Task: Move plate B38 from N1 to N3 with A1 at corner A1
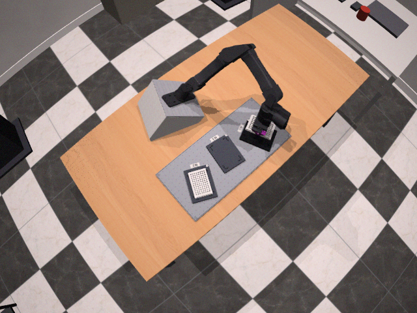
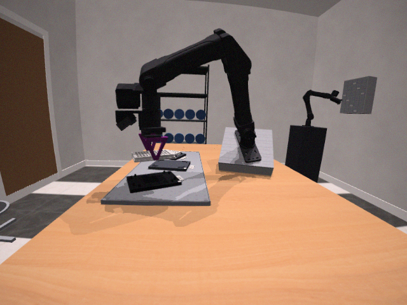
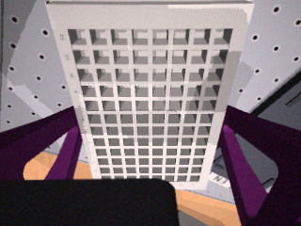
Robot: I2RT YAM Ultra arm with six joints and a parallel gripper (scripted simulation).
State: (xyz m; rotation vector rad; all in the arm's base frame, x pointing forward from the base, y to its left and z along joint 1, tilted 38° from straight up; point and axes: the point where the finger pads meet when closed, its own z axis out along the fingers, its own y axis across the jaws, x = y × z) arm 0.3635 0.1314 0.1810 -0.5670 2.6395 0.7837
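Your gripper [image 1: 260, 132] is clamped on plate B38 [image 3: 150, 104], one purple finger [image 3: 71, 151] on each long side, the jaws standing wide because the plate's width fills them. In the wrist view the well grid faces up at you and runs lengthwise away from the camera, so the plate's long axis lies across the line between the fingers.

The plate is off N1 [image 1: 257, 140] and hanging just above it. From the side, that nest [image 2: 152, 182] shows a bare black top.

N3 [image 1: 225, 154] is the next nest along the grey deck [image 1: 174, 182], between N1 and N2 [image 1: 188, 188]. Its long axis looks roughly parallel to the plate's. So the carry ahead is, by my read, a broadside slide along the row with little or no wrist turn.

B83 [image 1: 201, 183] sits in N2, well beyond N3, so don't overshoot.

The ID labels and N3's A1 mark are too small to read here. You can't confirm the corner match yet.
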